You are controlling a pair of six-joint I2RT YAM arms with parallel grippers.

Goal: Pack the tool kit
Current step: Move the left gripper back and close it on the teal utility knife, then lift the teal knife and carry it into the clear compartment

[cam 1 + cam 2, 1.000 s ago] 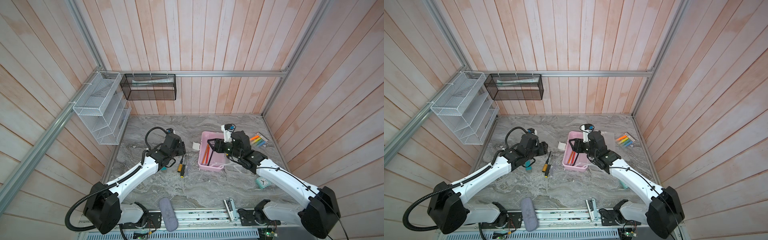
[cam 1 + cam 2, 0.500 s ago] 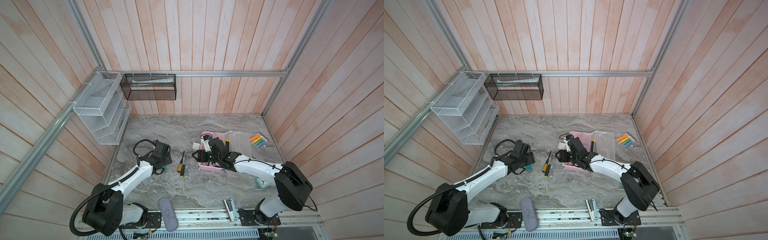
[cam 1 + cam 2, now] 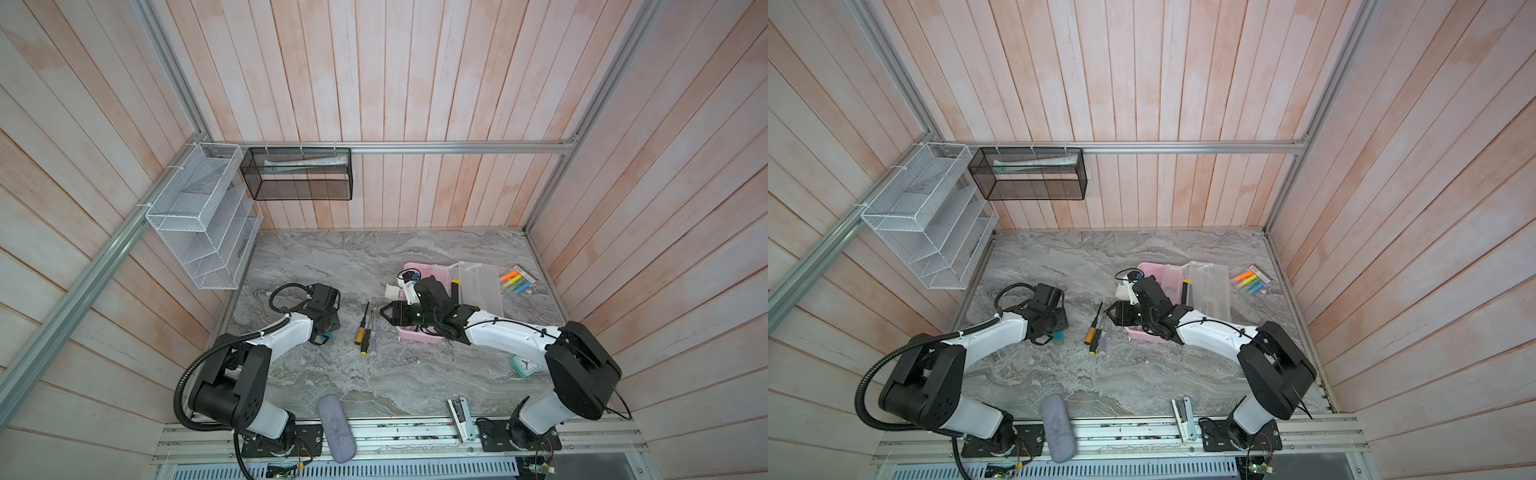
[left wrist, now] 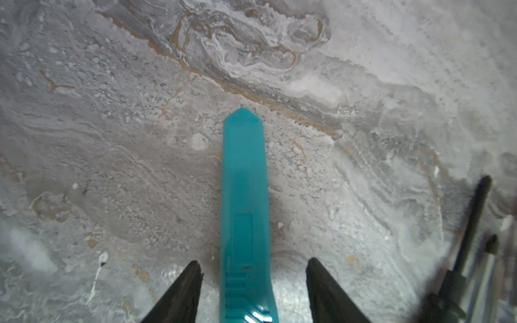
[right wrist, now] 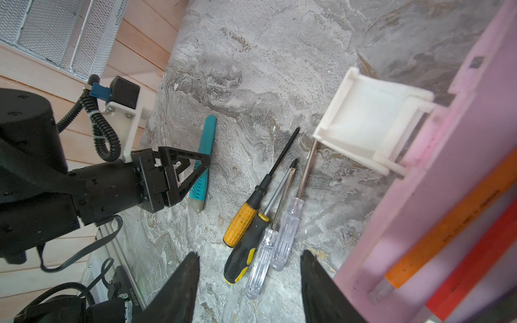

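Note:
The pink box [image 3: 419, 335] stands open at the right, and its frosted lid [image 3: 480, 286] is folded back. Orange and red tools [image 5: 447, 223] lie inside it. Several screwdrivers [image 3: 364, 329] [image 5: 251, 229] lie side by side on the table left of the box. My right gripper [image 3: 384, 312] [image 5: 249, 256] hangs open well above the table, between them and the box, and holds nothing. A teal tool [image 4: 243, 195] [image 5: 205, 156] lies flat further left. My left gripper [image 4: 253, 264] [image 3: 1059, 328] straddles its ribbed end, open, with a gap showing on both sides.
The box's white latch [image 5: 366, 120] rests on the table by the screwdriver tips. A packet of highlighters [image 3: 515, 280] lies at the far right, a small teal item [image 3: 525, 366] at the near right, and a grey pouch [image 3: 336, 428] on the front rail. Wire racks [image 3: 199, 216] hang on the left wall.
My right arm swung from above the box down to the left, toward the screwdrivers. My left arm pulled back to the left onto the teal tool, and its jaws narrowed.

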